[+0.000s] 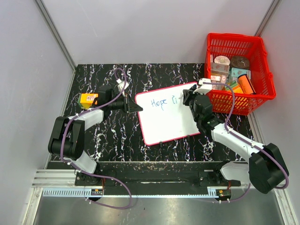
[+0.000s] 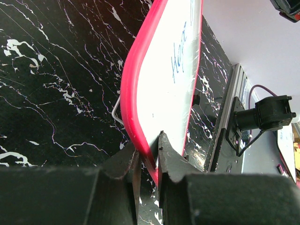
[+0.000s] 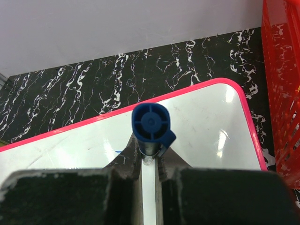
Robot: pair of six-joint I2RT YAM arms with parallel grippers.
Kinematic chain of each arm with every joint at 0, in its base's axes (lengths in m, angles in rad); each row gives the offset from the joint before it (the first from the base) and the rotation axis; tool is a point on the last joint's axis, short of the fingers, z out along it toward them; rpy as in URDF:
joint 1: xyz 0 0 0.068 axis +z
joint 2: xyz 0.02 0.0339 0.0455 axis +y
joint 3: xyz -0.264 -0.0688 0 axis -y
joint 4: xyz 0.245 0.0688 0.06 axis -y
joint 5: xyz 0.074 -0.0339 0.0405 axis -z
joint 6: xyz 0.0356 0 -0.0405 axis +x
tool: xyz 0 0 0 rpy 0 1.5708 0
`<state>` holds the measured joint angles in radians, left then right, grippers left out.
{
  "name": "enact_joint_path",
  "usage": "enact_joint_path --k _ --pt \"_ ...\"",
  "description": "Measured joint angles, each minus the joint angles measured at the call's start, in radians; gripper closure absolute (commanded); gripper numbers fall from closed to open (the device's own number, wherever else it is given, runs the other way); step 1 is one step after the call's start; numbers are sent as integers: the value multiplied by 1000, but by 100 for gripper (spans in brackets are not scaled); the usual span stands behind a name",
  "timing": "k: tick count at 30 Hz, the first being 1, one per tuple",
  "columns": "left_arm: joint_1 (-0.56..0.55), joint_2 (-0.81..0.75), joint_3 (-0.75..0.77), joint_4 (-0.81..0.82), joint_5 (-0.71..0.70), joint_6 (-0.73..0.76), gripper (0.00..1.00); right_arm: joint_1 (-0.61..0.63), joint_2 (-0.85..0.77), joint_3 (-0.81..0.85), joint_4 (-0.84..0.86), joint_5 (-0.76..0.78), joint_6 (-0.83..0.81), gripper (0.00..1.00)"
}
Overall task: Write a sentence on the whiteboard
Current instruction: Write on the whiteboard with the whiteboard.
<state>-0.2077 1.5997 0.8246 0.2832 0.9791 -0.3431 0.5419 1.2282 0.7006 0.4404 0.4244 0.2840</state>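
Left arm (image 1: 75,136) and right arm (image 1: 234,138) show black joints, white shells and looping purple cables (image 1: 115,71); the left gripper (image 2: 149,151) is matte black.

White, red-pink-framed whiteboard (image 1: 168,124), blue sentence (image 1: 161,102) — black, white-veined table (image 1: 117,136) — red basket (image 1: 243,101), blue marker (image 3: 151,123).

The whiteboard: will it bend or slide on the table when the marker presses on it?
Probably stiff: the whiteboard shows no sag in the top view. It looks thin and light, so it might slide on the smooth table; the left end effector, clamped on its frame, likely prevents that under the marker.
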Motion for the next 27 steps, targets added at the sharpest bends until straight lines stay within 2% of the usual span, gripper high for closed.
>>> enact_joint_path --k 27 --pt "0 4 0 3 0 0 100 -6 -49 -55 -30 -79 40 100"
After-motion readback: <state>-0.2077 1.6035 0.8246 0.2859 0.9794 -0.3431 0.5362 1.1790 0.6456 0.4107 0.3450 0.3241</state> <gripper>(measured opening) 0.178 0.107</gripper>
